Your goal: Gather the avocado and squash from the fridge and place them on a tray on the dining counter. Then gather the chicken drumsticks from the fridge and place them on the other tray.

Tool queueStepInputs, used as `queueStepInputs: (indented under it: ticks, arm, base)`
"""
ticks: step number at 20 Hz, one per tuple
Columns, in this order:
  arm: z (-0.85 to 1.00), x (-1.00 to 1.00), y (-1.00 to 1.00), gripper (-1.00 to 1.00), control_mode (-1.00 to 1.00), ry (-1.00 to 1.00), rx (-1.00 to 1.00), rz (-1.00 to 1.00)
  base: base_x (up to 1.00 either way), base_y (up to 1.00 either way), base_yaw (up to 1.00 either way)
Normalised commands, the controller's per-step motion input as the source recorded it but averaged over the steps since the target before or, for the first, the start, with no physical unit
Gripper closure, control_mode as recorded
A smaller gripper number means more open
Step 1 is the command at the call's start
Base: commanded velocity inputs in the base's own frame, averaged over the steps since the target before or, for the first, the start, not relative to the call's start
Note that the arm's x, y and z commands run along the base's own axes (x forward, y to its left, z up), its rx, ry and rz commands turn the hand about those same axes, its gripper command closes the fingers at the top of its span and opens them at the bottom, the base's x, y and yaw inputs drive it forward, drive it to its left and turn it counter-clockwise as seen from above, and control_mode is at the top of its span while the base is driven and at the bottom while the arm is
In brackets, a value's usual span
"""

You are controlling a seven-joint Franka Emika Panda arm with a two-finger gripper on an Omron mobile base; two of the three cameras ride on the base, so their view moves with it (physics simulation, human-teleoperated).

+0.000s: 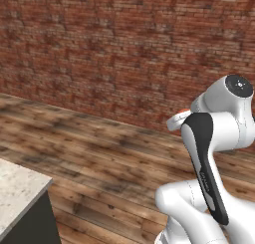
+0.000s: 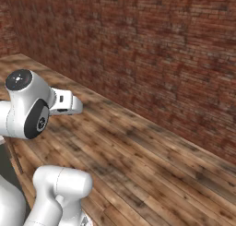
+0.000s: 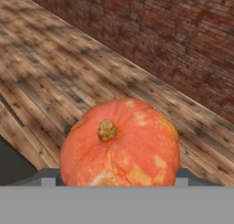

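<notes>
Clamped in the two-finger gripper (image 3: 118, 179), jaws spread wide on either side: the squash (image 3: 119, 143), a rounded orange-red gourd mottled with yellow patches and topped by a short tan stem stub, close against the hand camera. Fingertips mostly hidden behind it, only grey corners peeking out at its lower left and right. From the left base camera, just a sliver of orange (image 1: 185, 111) visible beside the white wrist of the arm, carried in the air above the floor. Nearer the base on the left, a corner of the dining counter (image 1: 17, 193), beige speckled stone top over a dark grey side. Beneath and beyond the squash, brown wooden plank flooring (image 3: 59, 72) with dark grain, running away toward the far side. Farthest back, a red-brown brick wall (image 2: 152, 50) spanning the background in both base cameras.
</notes>
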Motion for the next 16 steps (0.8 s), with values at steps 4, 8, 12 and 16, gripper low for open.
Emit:
queueStepInputs:
  ticks: [4,8,12,16]
  arm:
    - [0.0,0.0,0.0,1.0,1.0,0.0,0.0,0.0]
    - [0.0,0.0,0.0,1.0,1.0,0.0,0.0,0.0]
    - [0.0,0.0,0.0,1.0,1.0,0.0,0.0,0.0]
    - [0.0,0.0,0.0,1.0,1.0,0.0,0.0,0.0]
  base:
    - [1.0,-0.26,0.32]
    - [1.0,-0.19,0.3]
    - [1.0,-0.13,0.29]
    - [1.0,-0.13,0.29]
